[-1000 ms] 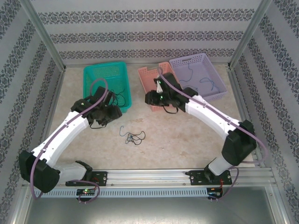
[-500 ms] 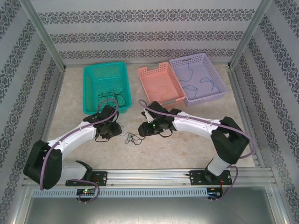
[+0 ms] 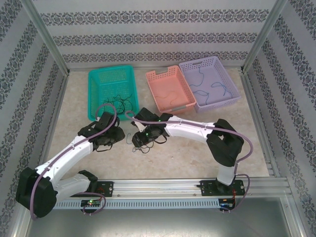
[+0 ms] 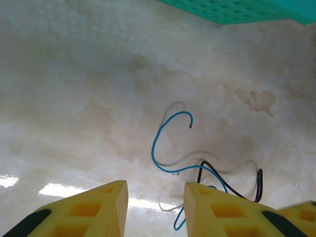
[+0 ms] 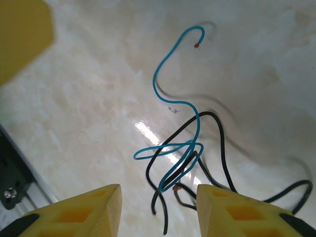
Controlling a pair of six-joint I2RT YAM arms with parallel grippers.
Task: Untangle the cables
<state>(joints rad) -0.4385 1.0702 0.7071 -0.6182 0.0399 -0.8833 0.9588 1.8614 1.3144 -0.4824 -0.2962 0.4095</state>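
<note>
The cables (image 3: 130, 140) lie as a small tangle on the tabletop (image 3: 192, 158), a little to the left of its middle and well apart from the far edge. The left arm (image 3: 74, 145) reaches to the tangle from the left side and the right arm (image 3: 192, 129) from the right side. Their ends are just beside each other.

In the left wrist view the left fingers (image 4: 94, 210) are apart. A blue cable (image 4: 159, 143) with a hooked end lies flat in front of the gap, and a black cable (image 4: 232, 183) crosses it.

In the right wrist view the right fingers (image 5: 79, 212) are apart too. The blue cable loops around the black ones just in front of them. I cannot tell if a finger touches a cable.

Near the far edge stand a green basket (image 3: 91, 94), a pink basket (image 3: 152, 91) and a purple basket (image 3: 232, 84), each with thin strands (image 3: 121, 102) inside.
</note>
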